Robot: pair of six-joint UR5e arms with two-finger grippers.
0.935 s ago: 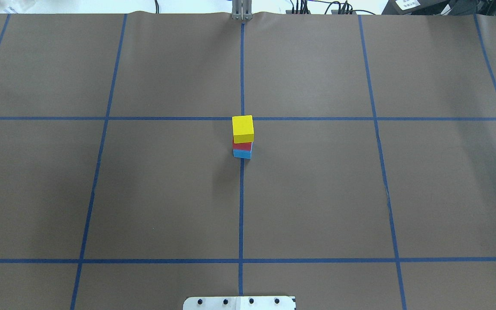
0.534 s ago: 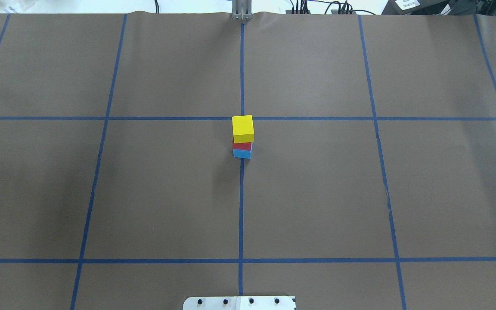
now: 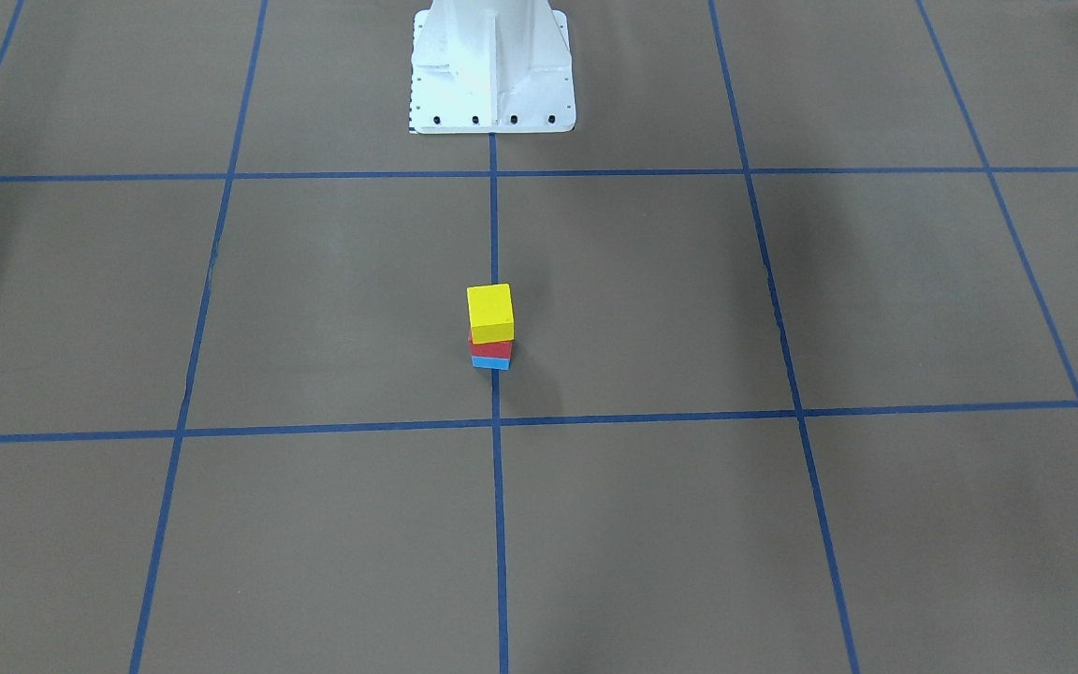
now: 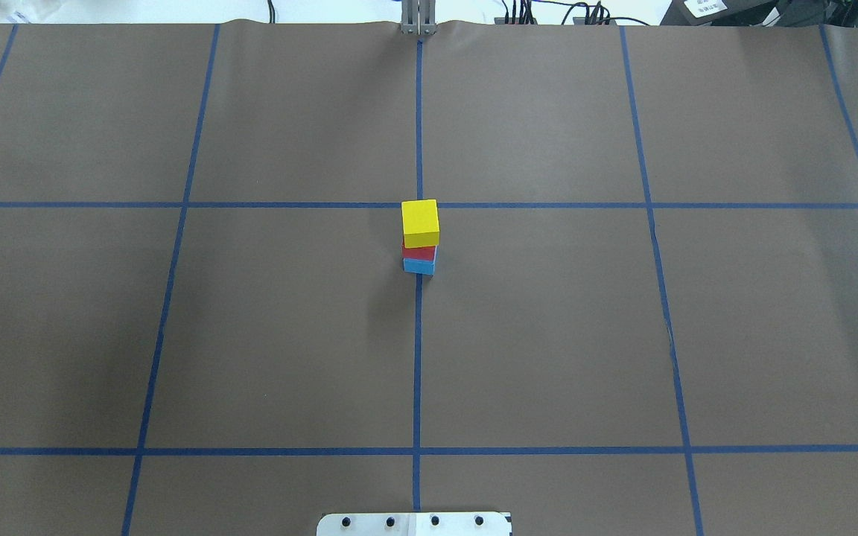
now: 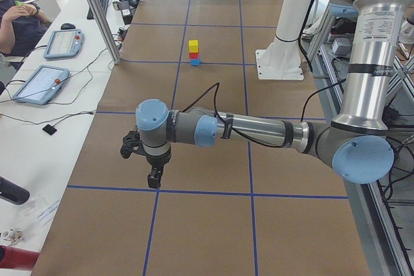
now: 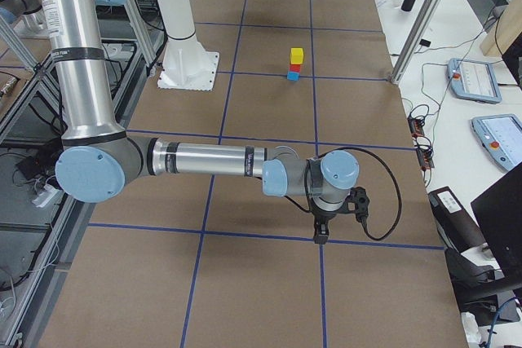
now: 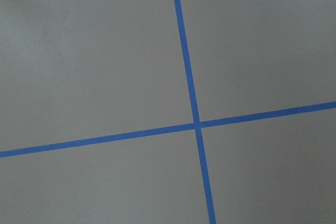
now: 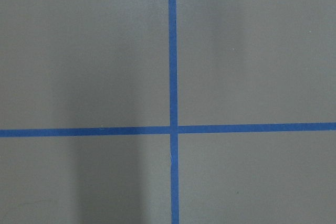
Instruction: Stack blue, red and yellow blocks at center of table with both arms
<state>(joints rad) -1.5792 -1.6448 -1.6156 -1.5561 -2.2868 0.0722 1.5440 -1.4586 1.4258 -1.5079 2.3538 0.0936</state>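
Note:
A yellow block (image 4: pixel 420 222) sits on a red block (image 4: pixel 418 253), which sits on a blue block (image 4: pixel 418 266), as one upright stack on the centre tape line. The stack also shows in the front view (image 3: pixel 489 312). Neither gripper is near it. My left gripper (image 5: pixel 154 179) hangs over the table's left end and shows only in the exterior left view. My right gripper (image 6: pixel 320 236) hangs over the right end and shows in the exterior right view and, small, at the top edge of the exterior left view. I cannot tell whether either is open or shut. Both wrist views show only brown paper and crossing blue tape.
The white robot base plate (image 4: pixel 414 523) is at the near table edge. Blue tape lines grid the brown paper. Teach pendants (image 5: pixel 40 83) and cables lie on the side benches, with aluminium posts (image 6: pixel 416 26) beside them. An operator (image 5: pixel 16 17) sits at the far bench.

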